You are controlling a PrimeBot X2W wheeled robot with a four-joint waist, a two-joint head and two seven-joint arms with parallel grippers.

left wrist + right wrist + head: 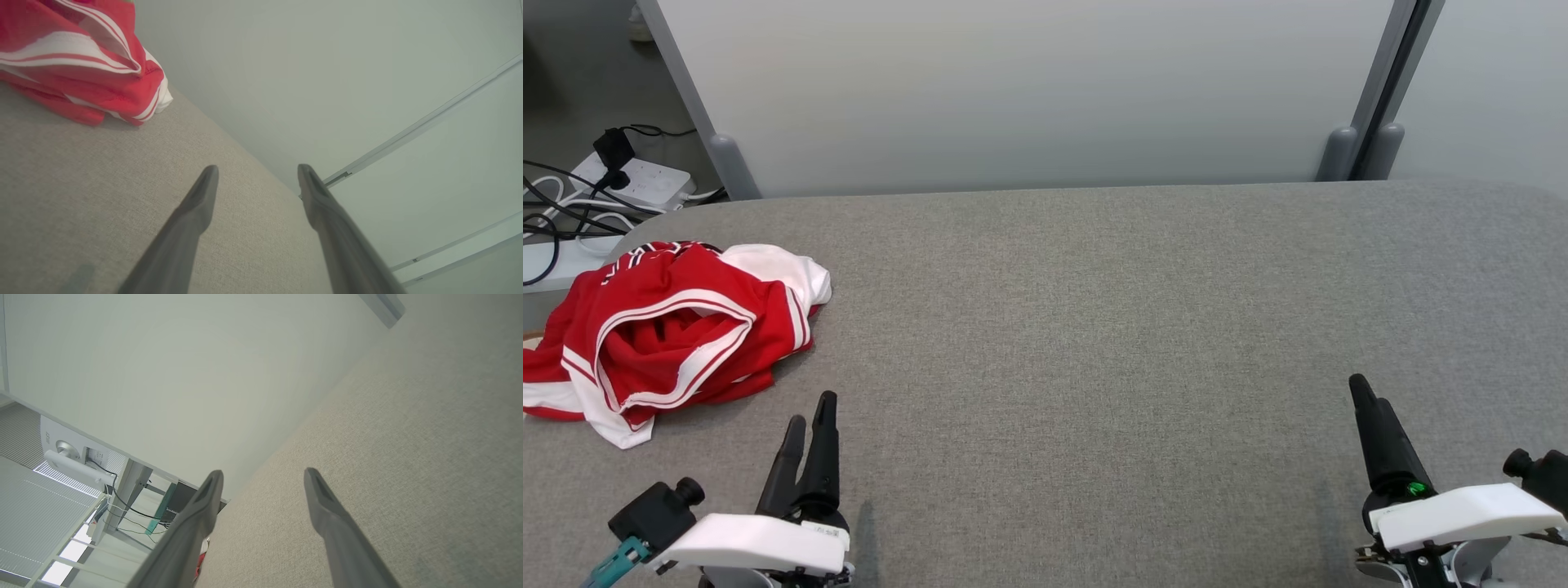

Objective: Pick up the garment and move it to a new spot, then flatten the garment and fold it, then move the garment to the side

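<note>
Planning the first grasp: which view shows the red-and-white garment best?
Head view: nearly all the crumpled garment, by the table's left edge. Left wrist view catches one bunched end; right wrist view, at most a red fleck.

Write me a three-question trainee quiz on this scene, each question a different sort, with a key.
1. True or false: the left gripper is shut on the garment.
2. Where on the grey table does the garment lie, in the head view? A) at its left end B) in its centre C) at its right end
3. Fill in: the crumpled garment is red with ___ trim.

Key: 1. False: the left gripper is open, and there is bare table between it and the garment. 2. A. 3. White.
</note>
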